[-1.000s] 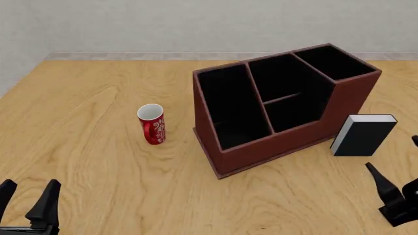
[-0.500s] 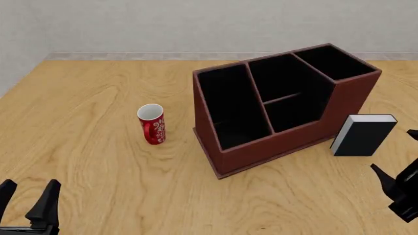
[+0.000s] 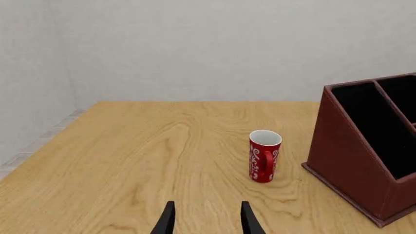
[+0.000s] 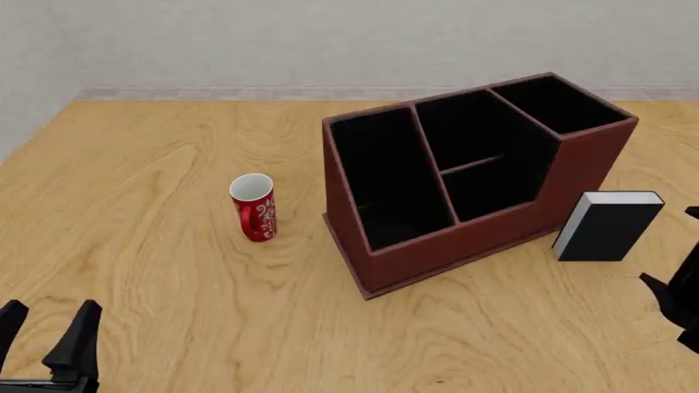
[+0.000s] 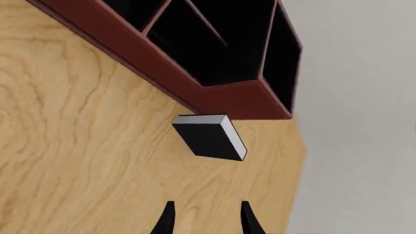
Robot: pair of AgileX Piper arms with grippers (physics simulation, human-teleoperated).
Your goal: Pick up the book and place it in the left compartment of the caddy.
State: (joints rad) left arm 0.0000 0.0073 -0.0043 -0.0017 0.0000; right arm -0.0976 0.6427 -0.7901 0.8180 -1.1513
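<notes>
Wood bench (image 4: 153,164), grey wall behind. Book (image 4: 606,226) upright beside caddy (image 4: 480,237); right pincer (image 5: 204,218) spread, approx. aligned. Risk: off-centre closure topples book vs. caddy wall.

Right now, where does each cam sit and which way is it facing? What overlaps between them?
Front view: fixed above and behind the arms, looking down at the caddy, mug and book; left gripper and right gripper at the bottom corners.
Left wrist view: behind the left gripper, facing the mug and caddy end.
Right wrist view: behind the right gripper, rolled, facing the book.
Shared: all three show the caddy.
</notes>
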